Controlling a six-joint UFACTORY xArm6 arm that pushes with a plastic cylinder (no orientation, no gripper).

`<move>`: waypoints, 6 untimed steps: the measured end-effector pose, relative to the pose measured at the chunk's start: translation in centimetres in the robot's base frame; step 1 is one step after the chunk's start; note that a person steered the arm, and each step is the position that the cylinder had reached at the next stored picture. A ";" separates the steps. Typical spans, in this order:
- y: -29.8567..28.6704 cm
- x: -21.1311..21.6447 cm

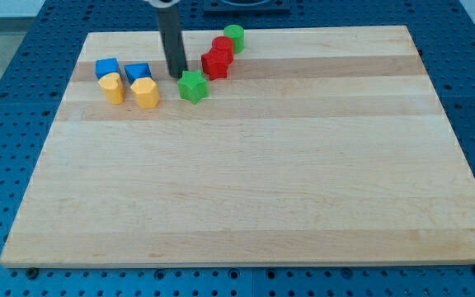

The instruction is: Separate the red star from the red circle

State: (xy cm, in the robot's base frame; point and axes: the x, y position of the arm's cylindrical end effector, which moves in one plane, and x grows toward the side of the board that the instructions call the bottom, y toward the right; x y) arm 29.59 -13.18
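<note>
The red star (215,63) lies near the view's top on the wooden board (246,165). The red circle (223,45) touches it just above and to the right. My tip (176,75) rests on the board to the left of the red star, a short gap away, and just above-left of the green star (193,86). A green circle (234,36) touches the red circle at its upper right.
Left of my tip lie two blue blocks (106,68) (138,72), a yellow block (112,87) and a yellow hexagon-like block (146,93). The board's top edge runs just beyond the green circle. Blue perforated table surrounds the board.
</note>
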 end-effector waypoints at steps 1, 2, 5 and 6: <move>0.1 -2.8; 1.5 -4.7; 7.0 -0.2; 6.5 -0.4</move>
